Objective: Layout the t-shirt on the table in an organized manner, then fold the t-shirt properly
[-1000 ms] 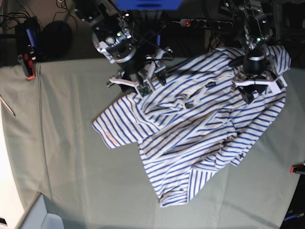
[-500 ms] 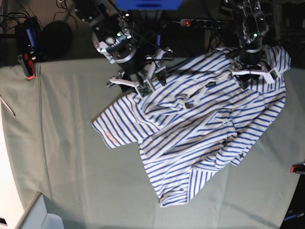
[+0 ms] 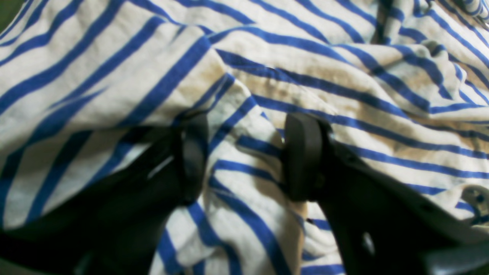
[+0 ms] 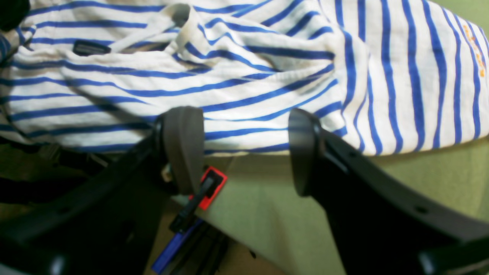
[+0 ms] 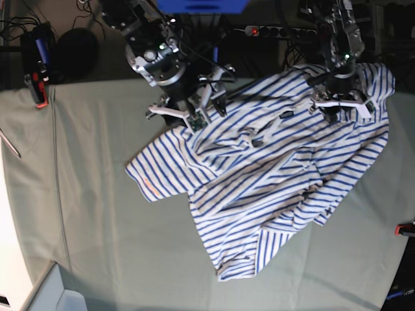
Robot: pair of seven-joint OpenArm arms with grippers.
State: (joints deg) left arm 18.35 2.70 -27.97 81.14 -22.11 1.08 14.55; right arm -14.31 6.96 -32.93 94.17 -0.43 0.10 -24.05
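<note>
The t-shirt [image 5: 272,175], white with blue stripes, lies crumpled on the table [image 5: 97,194], from the far edge down toward the front right. My left gripper [image 5: 340,107] hovers open over its far right part; in the left wrist view its fingers [image 3: 301,156] stand apart with rumpled striped cloth [image 3: 244,172] beneath them. My right gripper [image 5: 188,118] is open at the shirt's far left edge. In the right wrist view it [image 4: 242,152] frames the shirt's border [image 4: 267,95] and bare table [image 4: 267,214]. A dark tag [image 4: 89,47] shows on the cloth.
A red-and-black clamp [image 5: 35,87] grips the far left table edge, and another [image 5: 405,228] shows at the right edge. A red clamp [image 4: 208,187] sits at the far edge, behind my right gripper. A power strip [image 5: 279,30] and cables lie behind the table. A pale bin corner [image 5: 58,295] is front left.
My left gripper has moved toward the table's far edge over the shirt's right part. The right arm and the shirt have stayed put.
</note>
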